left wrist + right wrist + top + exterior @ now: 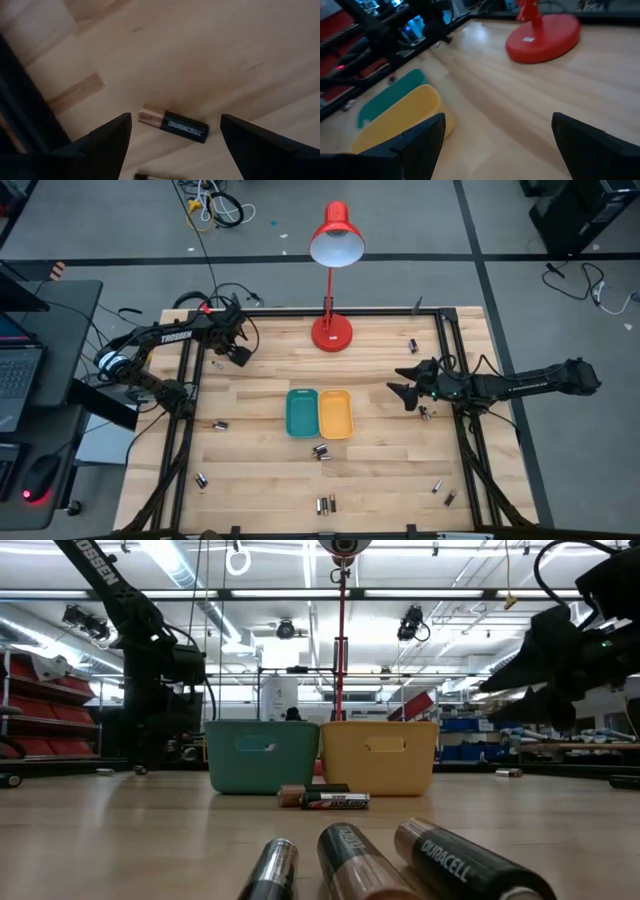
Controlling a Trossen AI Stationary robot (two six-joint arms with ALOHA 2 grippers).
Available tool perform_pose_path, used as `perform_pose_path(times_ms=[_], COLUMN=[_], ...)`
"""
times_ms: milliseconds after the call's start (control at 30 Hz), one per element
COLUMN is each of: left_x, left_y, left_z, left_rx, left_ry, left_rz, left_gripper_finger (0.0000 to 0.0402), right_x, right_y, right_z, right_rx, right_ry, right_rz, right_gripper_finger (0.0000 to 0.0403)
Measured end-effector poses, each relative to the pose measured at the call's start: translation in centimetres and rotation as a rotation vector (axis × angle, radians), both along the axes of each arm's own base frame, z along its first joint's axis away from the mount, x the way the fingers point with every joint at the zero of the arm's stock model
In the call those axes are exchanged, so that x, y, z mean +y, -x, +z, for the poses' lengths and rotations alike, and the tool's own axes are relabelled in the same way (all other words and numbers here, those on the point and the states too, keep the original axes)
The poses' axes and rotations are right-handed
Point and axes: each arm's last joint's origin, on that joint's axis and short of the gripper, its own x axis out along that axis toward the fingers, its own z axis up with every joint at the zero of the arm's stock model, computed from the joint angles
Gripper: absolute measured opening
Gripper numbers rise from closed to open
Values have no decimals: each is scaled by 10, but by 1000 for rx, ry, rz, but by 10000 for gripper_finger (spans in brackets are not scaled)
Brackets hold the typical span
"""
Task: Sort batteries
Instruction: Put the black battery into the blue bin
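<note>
The left gripper (172, 135) hovers with fingers spread, a small black-and-copper cylindrical battery (173, 130) lying crosswise between them on the pale wooden surface (210, 55).

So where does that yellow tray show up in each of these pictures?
High view: the yellow tray sits mid-table, touching the teal tray on its left.
Low view: yellow tray centre-right, teal tray beside it.
Left wrist view: not in it.
Right wrist view: yellow tray at lower left.
Shared landmark: the teal tray.
</note>
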Motion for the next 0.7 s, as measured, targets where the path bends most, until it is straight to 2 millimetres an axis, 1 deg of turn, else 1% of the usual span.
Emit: perform_pose_path(times_ms=[133,333,567,700], left_x=[0,-1,0,0], left_y=[0,-3,-13,-13], left_z=[-1,-4,-13,-13], left_rx=[-8,-6,21,1], left_ry=[2,12,-39,-47], left_rz=[2,6,107,176], left_gripper_finger=[324,323,322,309], right_x=[1,2,2,2], right_y=[0,-1,0,-1], right_z=[0,0,0,-1], right_rx=[-18,-19,-14,-8], right_ry=[-63,-68,-60,-61], right_rz=[29,33,37,62], right_gripper_finger=[349,348,345,343])
